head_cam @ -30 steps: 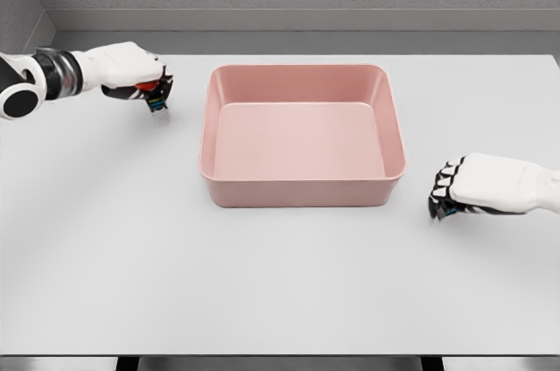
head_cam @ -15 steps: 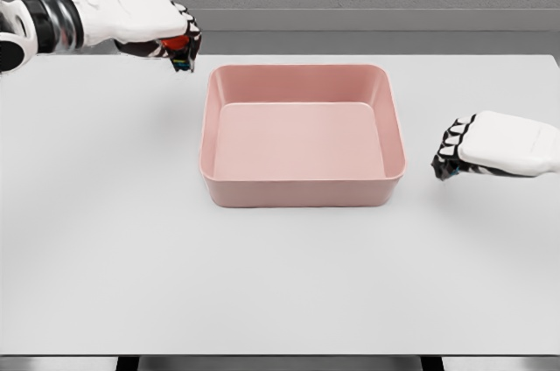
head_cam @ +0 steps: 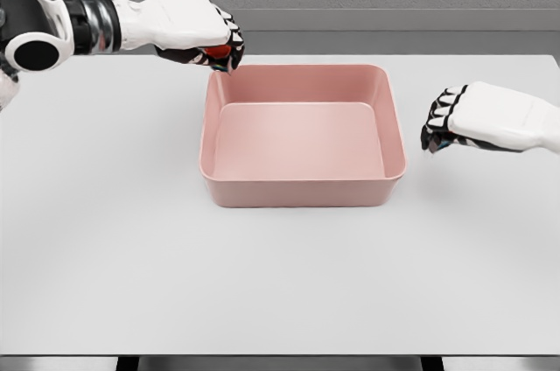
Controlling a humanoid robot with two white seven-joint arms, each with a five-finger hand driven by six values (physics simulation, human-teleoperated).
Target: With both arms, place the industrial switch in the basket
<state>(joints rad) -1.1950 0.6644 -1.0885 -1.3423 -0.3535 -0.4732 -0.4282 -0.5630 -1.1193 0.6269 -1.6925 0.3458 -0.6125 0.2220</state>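
— Nearest item?
— A pink basket (head_cam: 302,194) sits mid-table (head_cam: 175,283), its inside bare.

— Right hand?
— The right hand (head_cam: 477,117) hangs just beside the basket's right wall, above the table, fingers (head_cam: 437,126) curled with nothing in them.

— And the switch?
— The left hand (head_cam: 192,31) hovers at the basket's far left corner, fingers clenched around the switch (head_cam: 219,52); only a red part shows.

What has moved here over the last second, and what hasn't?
The left hand, gripping the red industrial switch, rose and swung right to the pink basket's back-left corner. The right hand, fingers curled, lifted toward the basket. The basket and table stayed put.
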